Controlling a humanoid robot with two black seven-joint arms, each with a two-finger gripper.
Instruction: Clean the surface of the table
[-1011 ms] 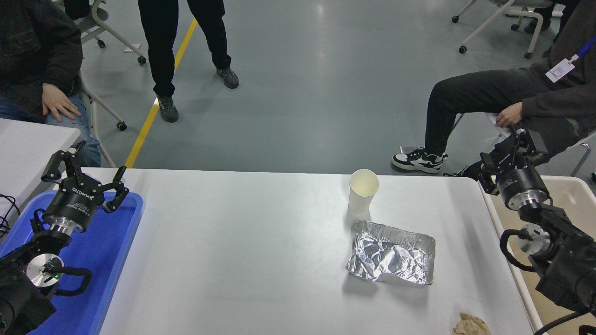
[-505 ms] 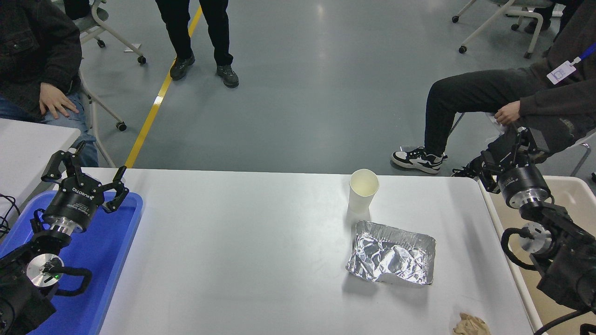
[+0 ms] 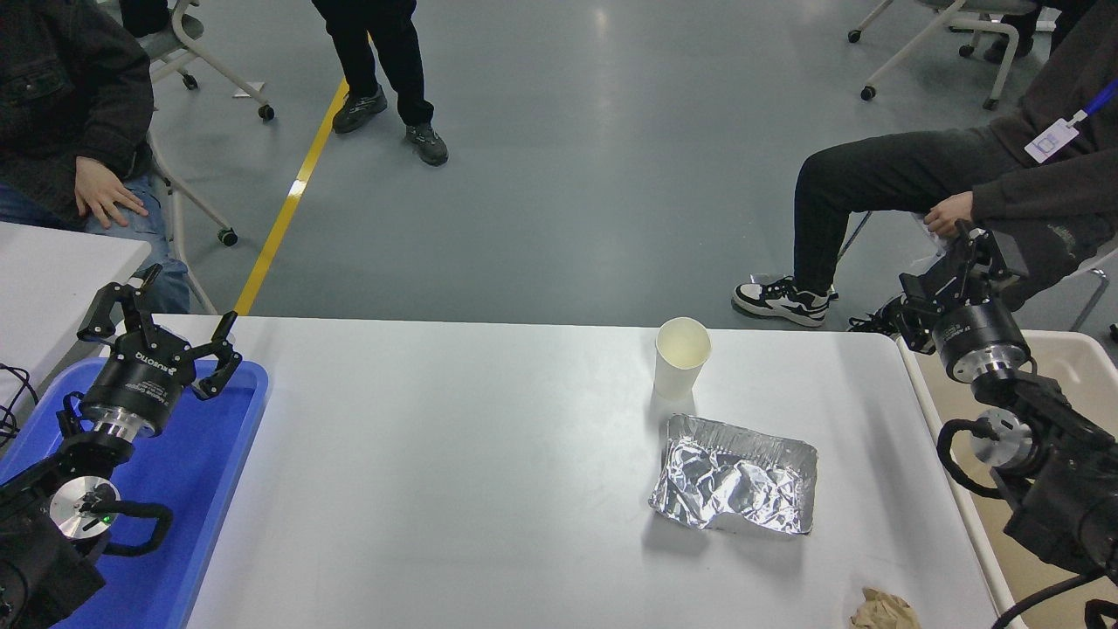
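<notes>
Two black arms in frame. Left arm parked at lower left, reaching up from the bottom corner over a blue tray (image 3: 229,419); left gripper (image 3: 162,319) points toward the top of the frame, fingers spread wide, nothing between them. Right arm enters at the right edge, elbow low, wrist angled up and slightly leftward; right gripper (image 3: 956,266) sits above the upper-left corner of a beige bin (image 3: 1070,358), just past the table's right edge. Its fingers are seen dark against a seated person's dark trousers; cannot tell whether they are apart or closed.

Table (image 3: 454,472) fills the lower centre of the frame, white, matte, rounded far corners. On it, right of centre: a white paper cup (image 3: 681,358), upright, near the far edge. Just below the cup, apart from it, a crumpled foil tray (image 3: 734,476). At the bottom edge, lower right, a brown paper wad (image 3: 884,609), partly cut off by the frame. Both grippers well apart from all three items.

Upper frame: grey floor with a yellow line, a person standing at upper left-centre, one seated at upper left with a hand (image 3: 103,192) on a knee, another seated at upper right.
</notes>
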